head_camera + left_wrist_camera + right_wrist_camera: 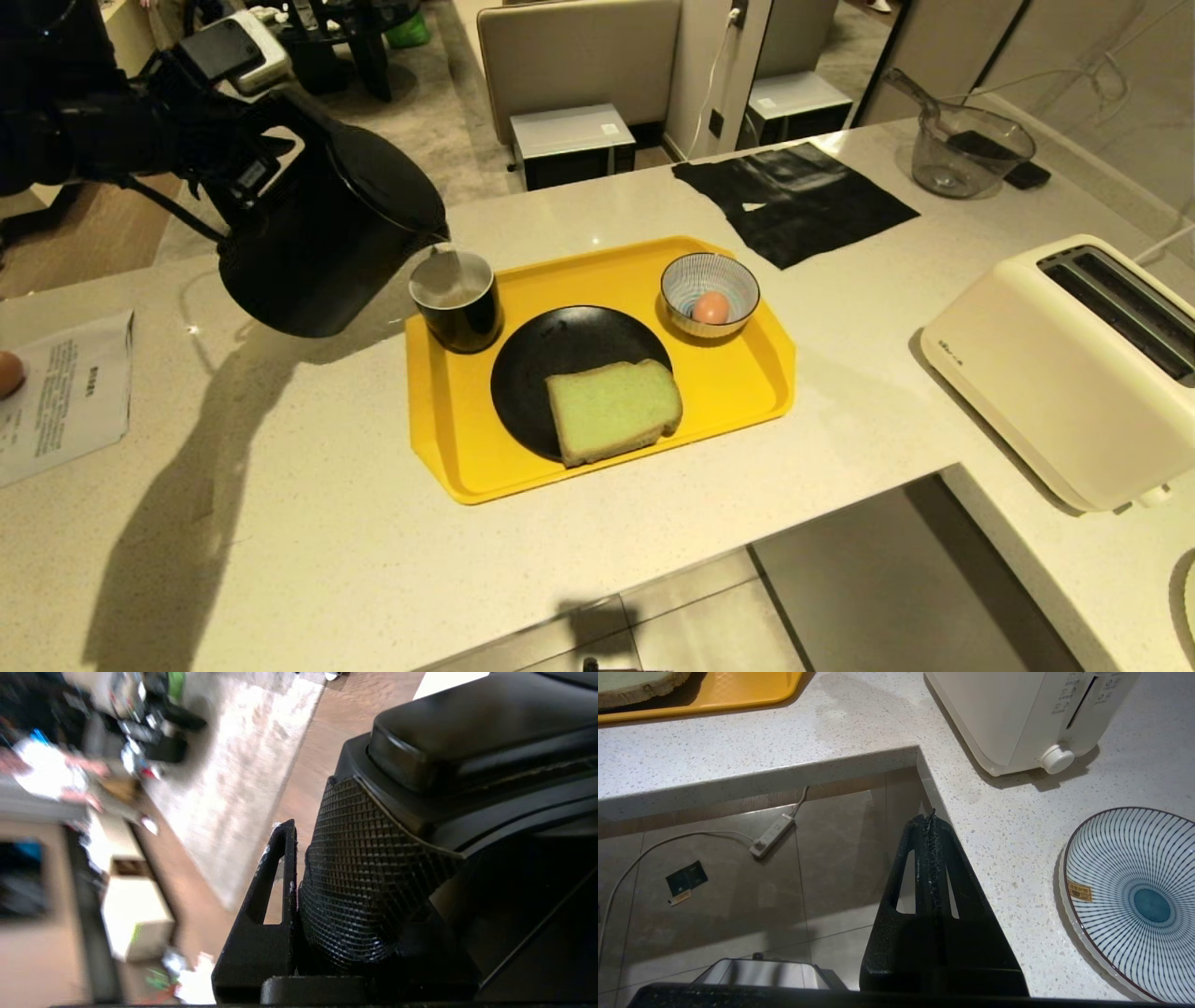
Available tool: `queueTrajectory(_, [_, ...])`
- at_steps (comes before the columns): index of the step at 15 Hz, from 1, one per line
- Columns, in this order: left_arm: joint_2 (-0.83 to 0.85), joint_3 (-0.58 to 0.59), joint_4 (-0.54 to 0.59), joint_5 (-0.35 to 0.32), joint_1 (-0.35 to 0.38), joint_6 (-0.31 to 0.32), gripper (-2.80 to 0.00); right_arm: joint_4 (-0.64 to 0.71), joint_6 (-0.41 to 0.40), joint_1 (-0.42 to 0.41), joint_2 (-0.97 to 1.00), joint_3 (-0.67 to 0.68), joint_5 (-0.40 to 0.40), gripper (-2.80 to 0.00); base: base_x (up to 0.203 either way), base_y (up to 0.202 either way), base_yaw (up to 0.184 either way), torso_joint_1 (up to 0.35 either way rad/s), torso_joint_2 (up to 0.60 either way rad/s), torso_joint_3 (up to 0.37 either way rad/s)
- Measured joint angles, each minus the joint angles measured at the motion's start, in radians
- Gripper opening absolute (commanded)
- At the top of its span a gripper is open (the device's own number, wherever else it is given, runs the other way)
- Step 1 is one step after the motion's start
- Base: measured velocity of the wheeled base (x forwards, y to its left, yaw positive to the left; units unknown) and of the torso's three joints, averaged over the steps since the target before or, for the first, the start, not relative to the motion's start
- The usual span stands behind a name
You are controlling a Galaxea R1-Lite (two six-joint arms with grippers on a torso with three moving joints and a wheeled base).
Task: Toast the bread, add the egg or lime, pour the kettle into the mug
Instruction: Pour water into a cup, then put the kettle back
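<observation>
Upper left: kettle (327,233) tipped over mug (456,301), handle clamped in left tool (245,154) (right tool (931,826) pinched shut, parked).

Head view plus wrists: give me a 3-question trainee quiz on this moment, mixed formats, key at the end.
1. True or false: the kettle stands upright on the counter.
2. Multiple choice: where is the bread? A) in the toaster B) on the black plate on the yellow tray C) in the striped bowl
3. Fill in: the egg lies in the ____.

Key:
1. False. The left gripper holds it by the handle, tilted, spout over the mug.
2. B.
3. Striped bowl. The right gripper is shut and empty, by the counter edge.
</observation>
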Motion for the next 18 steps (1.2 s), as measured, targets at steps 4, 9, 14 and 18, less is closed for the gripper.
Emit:
queueTrajectory(4, [-0.018, 0.001, 0.008, 0.006, 0.010, -0.080, -2.80, 0.000, 0.000, 0.000, 0.000, 0.000, 0.000, -2.80, 0.000, 0.000, 0.000, 0.000, 0.00, 0.000])
queueTrajectory(9, [-0.051, 0.013, 0.010, -0.004, 0.088, -0.166, -2.80, 0.000, 0.000, 0.000, 0.000, 0.000, 0.000, -2.80, 0.000, 0.000, 0.000, 0.000, 0.00, 0.000])
queueTrajectory(14, [-0.077, 0.023, 0.008, -0.004, 0.188, -0.469, -2.80, 0.000, 0.000, 0.000, 0.000, 0.000, 0.000, -2.80, 0.000, 0.000, 0.000, 0.000, 0.00, 0.000])
queueTrajectory(18, [-0.091, 0.108, -0.075, -0.008, 0.229, -0.683, -2.80, 0.000, 0.000, 0.000, 0.000, 0.000, 0.000, -2.80, 0.000, 0.000, 0.000, 0.000, 0.00, 0.000])
